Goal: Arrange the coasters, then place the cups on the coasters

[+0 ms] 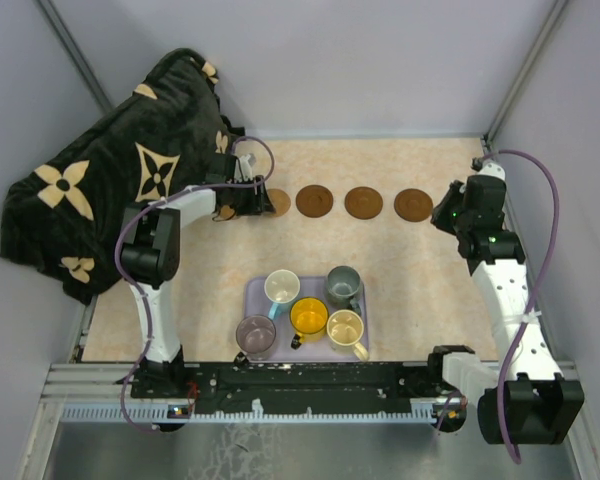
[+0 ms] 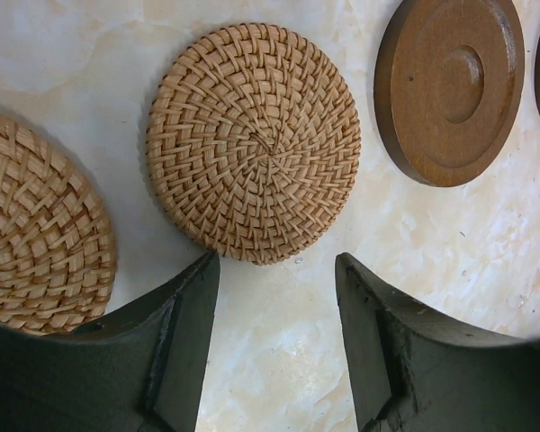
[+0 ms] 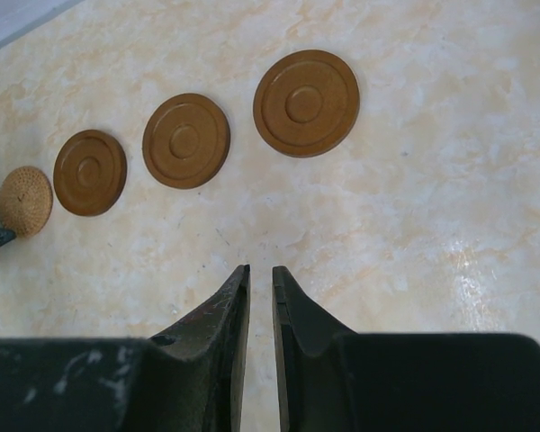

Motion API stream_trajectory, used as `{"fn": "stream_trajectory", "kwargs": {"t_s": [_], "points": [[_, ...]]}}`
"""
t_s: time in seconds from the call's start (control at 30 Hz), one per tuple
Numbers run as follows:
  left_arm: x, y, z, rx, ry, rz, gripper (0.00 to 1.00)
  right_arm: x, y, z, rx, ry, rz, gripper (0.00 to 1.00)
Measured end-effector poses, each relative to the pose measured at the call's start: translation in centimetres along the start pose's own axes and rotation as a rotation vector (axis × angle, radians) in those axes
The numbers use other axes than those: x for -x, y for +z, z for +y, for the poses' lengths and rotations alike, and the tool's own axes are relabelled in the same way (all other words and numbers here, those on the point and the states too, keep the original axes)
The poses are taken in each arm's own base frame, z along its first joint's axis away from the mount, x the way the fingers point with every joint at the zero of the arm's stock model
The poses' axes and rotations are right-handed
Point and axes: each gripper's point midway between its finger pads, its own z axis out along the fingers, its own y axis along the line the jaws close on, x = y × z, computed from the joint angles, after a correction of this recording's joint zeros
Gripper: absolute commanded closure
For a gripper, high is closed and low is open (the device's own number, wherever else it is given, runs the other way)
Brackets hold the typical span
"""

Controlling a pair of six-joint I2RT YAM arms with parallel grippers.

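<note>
Five coasters lie in a row at the back of the table. Three are dark brown wooden discs (image 1: 314, 200) (image 1: 363, 202) (image 1: 413, 204). The two at the left end are tan woven coasters (image 2: 254, 142) (image 2: 36, 225). My left gripper (image 2: 277, 259) (image 1: 252, 200) hovers open just short of the inner woven coaster, holding nothing. My right gripper (image 3: 260, 267) (image 1: 446, 214) sits beyond the right end of the row, its fingers a narrow slit apart and empty. The cups stand at the front: white (image 1: 281, 287), grey-green (image 1: 344, 285), yellow (image 1: 308, 317), cream (image 1: 345, 328), purple-grey (image 1: 256, 334).
The cups are grouped on a lavender tray (image 1: 315, 284) at the front middle. A black cloth with tan flower shapes (image 1: 110, 190) is heaped at the back left, close behind the left arm. Grey walls enclose the table; a metal rail (image 1: 310, 385) runs along the near edge.
</note>
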Motion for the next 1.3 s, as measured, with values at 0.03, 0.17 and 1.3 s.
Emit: {"fn": "stream_trajectory", "kwargs": {"t_s": [0.03, 0.17, 1.3], "points": [[0.0, 0.0, 0.0, 0.0, 0.0, 0.0, 0.38, 0.0, 0.0, 0.0, -0.001, 0.0, 0.002, 0.82], [0.1, -0.2, 0.1, 0.01, 0.003, -0.004, 0.37, -0.3, 0.1, -0.1, -0.003, -0.001, 0.006, 0.74], [-4.5, -24.1, -5.0, 0.082, 0.095, -0.339, 0.01, -4.3, -1.5, -2.1, -0.017, 0.056, 0.054, 0.11]]}}
